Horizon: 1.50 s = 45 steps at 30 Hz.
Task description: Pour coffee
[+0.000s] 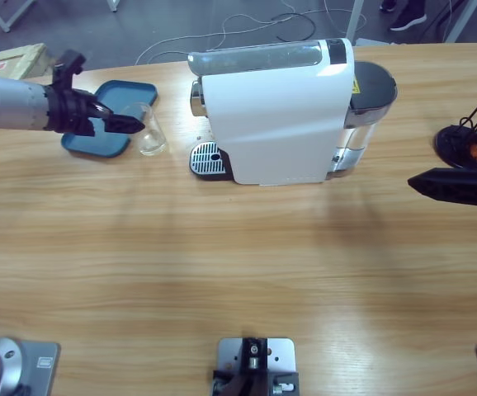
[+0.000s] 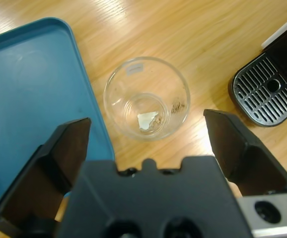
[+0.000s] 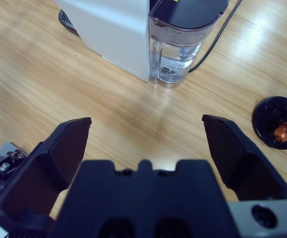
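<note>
Left wrist view looks straight down into a clear glass tumbler [image 2: 147, 97] standing on the wooden table [image 2: 183, 34], with only a trace of coffee [image 2: 148, 120] and a few dark specks at its bottom. The left gripper [image 2: 146, 136] hovers above it, jaws spread wide, the glass lying between and just beyond their tips, untouched. A blue tray [image 2: 34, 94] lies just beside the tumbler on one side; the coffee machine's drip grate [image 2: 267, 94] sits near on the other.

From the high view, the left gripper [image 1: 115, 120] reaches in from the table's left edge over the blue tray [image 1: 110, 120], with the tumbler [image 1: 152, 132] between tray and the white coffee machine [image 1: 276, 107]. The machine stands at the far middle of the table [image 1: 238, 272], its water tank [image 1: 366, 115] on the right end. The right gripper [image 1: 449, 188] hangs at the right edge, well apart, jaws wide and holding nothing, near a black round base [image 1: 461, 144] with wires. Cables trail on the floor [image 1: 247, 25] behind.
</note>
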Each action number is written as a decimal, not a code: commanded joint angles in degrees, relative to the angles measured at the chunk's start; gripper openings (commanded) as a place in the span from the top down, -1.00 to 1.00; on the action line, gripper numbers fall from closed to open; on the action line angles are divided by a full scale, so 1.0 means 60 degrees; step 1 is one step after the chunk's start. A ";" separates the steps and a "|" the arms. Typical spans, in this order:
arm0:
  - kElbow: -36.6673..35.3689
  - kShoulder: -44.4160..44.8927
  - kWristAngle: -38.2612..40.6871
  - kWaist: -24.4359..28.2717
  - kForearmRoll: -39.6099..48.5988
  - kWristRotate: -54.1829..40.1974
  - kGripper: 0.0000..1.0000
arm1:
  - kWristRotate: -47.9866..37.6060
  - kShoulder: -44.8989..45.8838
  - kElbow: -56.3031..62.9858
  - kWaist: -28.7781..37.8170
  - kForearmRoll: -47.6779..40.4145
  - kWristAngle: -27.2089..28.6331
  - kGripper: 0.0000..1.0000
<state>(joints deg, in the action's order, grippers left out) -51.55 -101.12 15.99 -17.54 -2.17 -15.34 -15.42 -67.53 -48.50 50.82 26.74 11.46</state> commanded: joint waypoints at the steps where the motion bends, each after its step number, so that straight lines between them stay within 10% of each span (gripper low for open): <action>1: 0.0169 -0.0865 0.0543 0.0030 -0.0731 -0.0097 -0.96 | 0.0010 -0.0667 0.0173 -0.0140 -0.0282 -0.0076 -1.00; 22: 0.0216 -0.1677 0.0528 -0.0123 -0.1379 -0.0050 -0.95 | 0.0022 -0.0743 0.0217 -0.0149 -0.0315 -0.0155 -1.00; 24: 0.0245 -0.1677 0.0540 -0.0123 -0.1387 -0.0062 -0.63 | 0.0016 -0.0743 0.0217 -0.0149 -0.0312 -0.0182 -1.00; 26: 0.0336 -0.1636 0.0672 -0.0126 -0.1396 -0.0118 0.18 | 0.0022 -0.0754 0.0191 -0.0149 -0.0321 -0.0182 -1.00; 30: 0.0529 -0.1551 0.0528 -0.0158 -0.1449 -0.0493 -0.08 | 0.0022 -0.0751 0.0144 -0.0149 -0.0326 -0.0182 -1.00; 32: 0.0553 -0.1545 0.0519 -0.0161 -0.1510 -0.0607 0.27 | 0.0022 -0.0719 0.0159 -0.0149 -0.0312 -0.0182 -1.00; 38: 0.0681 -0.1428 0.0393 -0.0222 -0.1513 -0.0680 0.32 | 0.0022 -0.0611 0.0173 -0.0149 -0.0253 -0.0170 -1.00; 40: 0.0843 -0.1170 0.0443 -0.0269 -0.1522 -0.0768 0.99 | 0.0022 -0.0596 0.0150 -0.0149 -0.0268 -0.0164 -1.00; 45: 0.1426 0.0544 0.0880 -0.0255 -0.1487 -0.0970 1.00 | 0.0054 -0.0256 -0.0178 -0.0149 0.0043 -0.0062 -1.00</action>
<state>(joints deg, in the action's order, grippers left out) -47.78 -106.92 18.51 -18.55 -11.22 -19.17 -15.42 -70.02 -48.37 50.65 24.93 11.07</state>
